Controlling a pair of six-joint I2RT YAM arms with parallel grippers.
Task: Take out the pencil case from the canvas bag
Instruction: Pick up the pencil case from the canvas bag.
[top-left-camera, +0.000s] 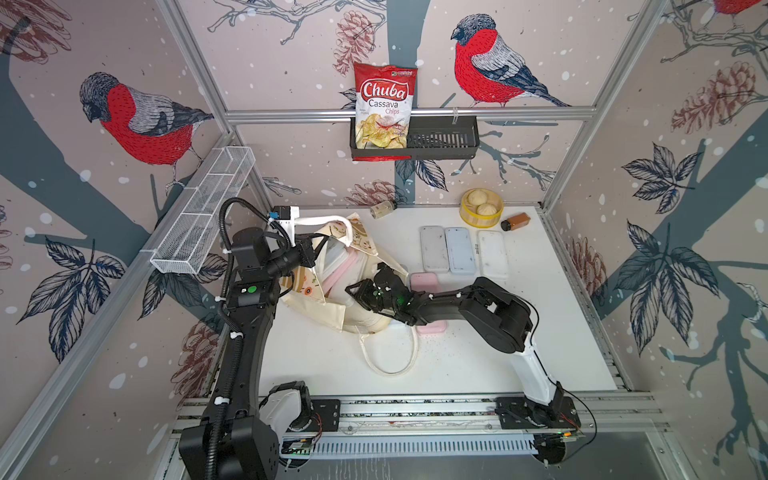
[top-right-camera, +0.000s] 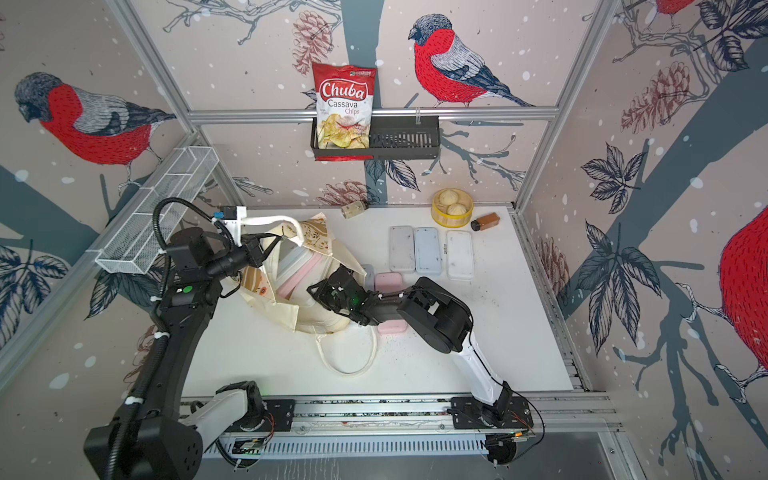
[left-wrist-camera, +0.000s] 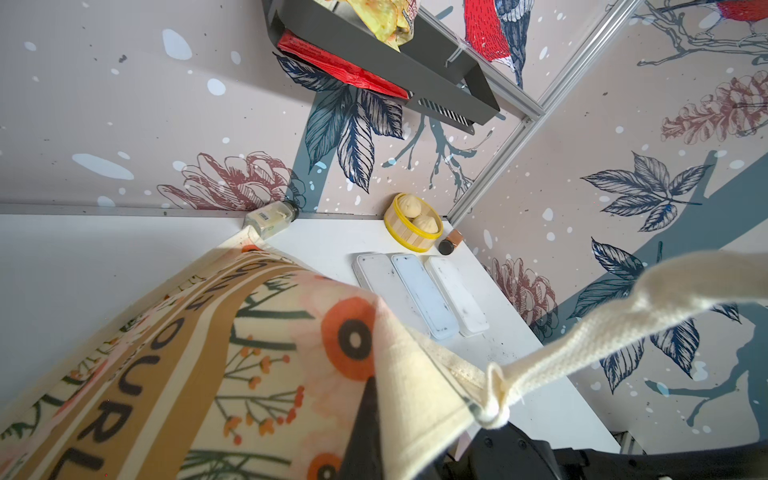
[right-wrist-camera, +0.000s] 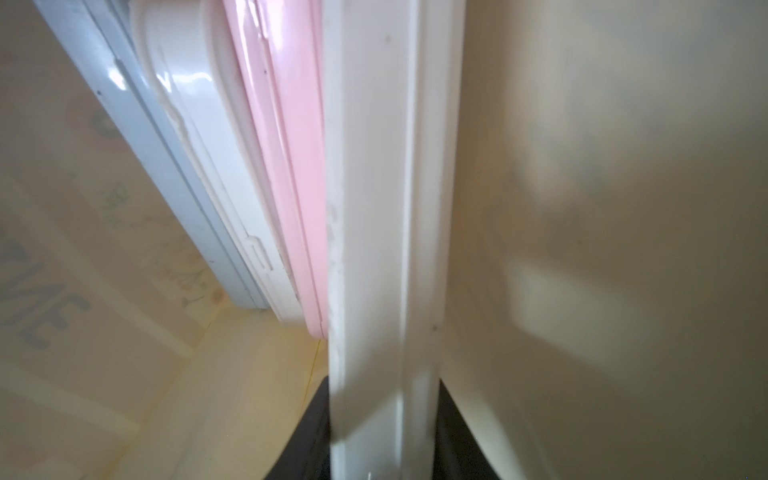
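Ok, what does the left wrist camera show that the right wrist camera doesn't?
Only the left wrist: the cream canvas bag's printed outside with its tan lettered band, an off-white loop handle, and on the white table three flat plastic pencil cases in a row, grey, pale blue, white, plus a round bamboo steamer. Only the right wrist: the bag's inside, where a white plastic case sits between the fingers of the right gripper, a pink case beside it. Both: the bag's cloth.
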